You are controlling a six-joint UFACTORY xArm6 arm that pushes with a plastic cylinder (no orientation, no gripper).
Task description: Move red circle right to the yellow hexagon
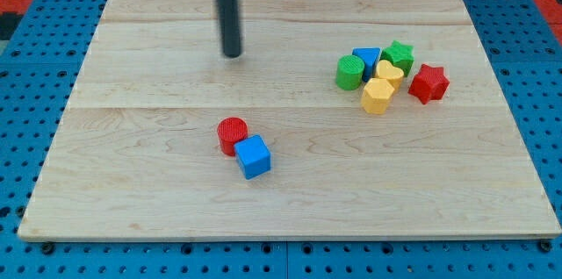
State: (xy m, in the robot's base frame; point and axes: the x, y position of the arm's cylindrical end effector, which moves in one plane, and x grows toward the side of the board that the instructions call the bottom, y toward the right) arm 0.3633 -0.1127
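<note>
The red circle [232, 133] lies left of the board's centre, touching a blue cube [254, 157] at its lower right. The yellow hexagon [378, 96] lies at the view's right, at the bottom of a cluster of blocks. My tip [232, 53] stands on the board above the red circle, well apart from it and far left of the cluster.
The cluster holds a green cylinder [349, 73], a blue triangle-like block [367, 58], a green star [399, 55], a second yellow block [390, 75] and a red star [428, 83]. The wooden board [132, 200] lies on a blue pegboard.
</note>
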